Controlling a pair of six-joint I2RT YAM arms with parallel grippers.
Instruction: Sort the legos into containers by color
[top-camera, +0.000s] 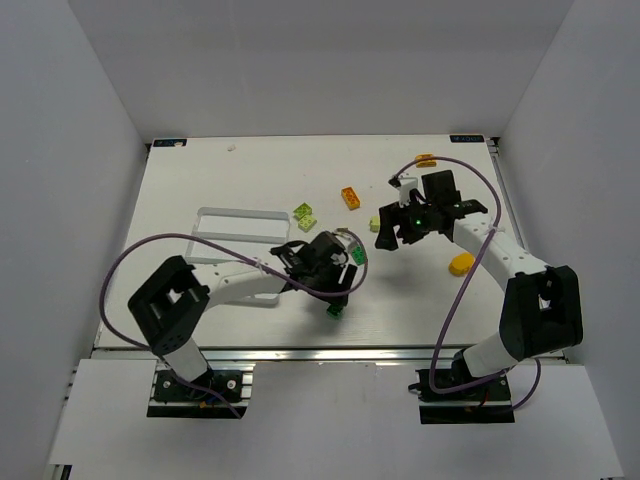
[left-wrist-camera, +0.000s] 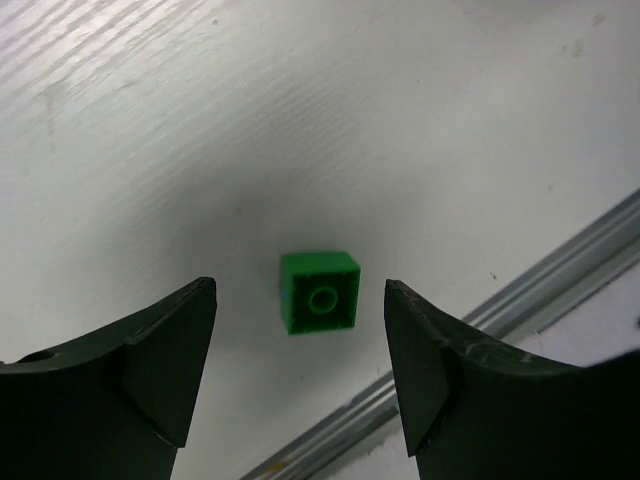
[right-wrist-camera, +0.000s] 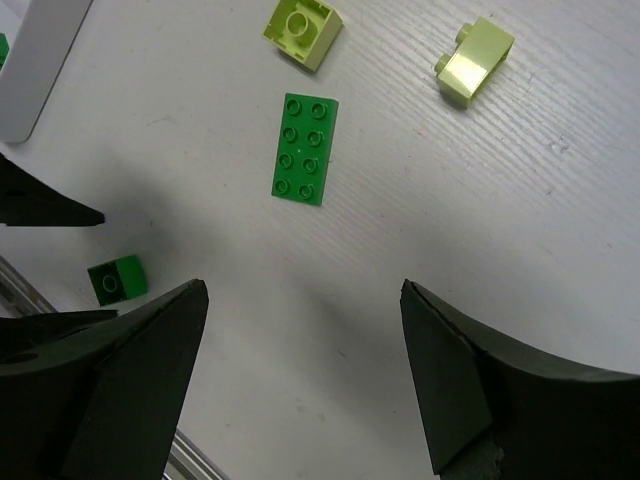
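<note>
Grippers both gape wide, empty; small dark green square plastic brick (left-wrist-camera: 320, 293) lies centred at 12 o'clock from left gripper (left-wrist-camera: 299, 288), well off at 9 o'clock from right gripper (right-wrist-camera: 303, 292).

tray (top-camera: 238, 224) | near half hid by L arm (top-camera: 235, 283) | R-wrist: cut off

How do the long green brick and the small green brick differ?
The long green brick is oblong with eight studs up; the small green brick is square, showing one ring. The small one sits between the left gripper's open fingers; the long one lies by lime bricks. Both are green, resting on the table.
</note>
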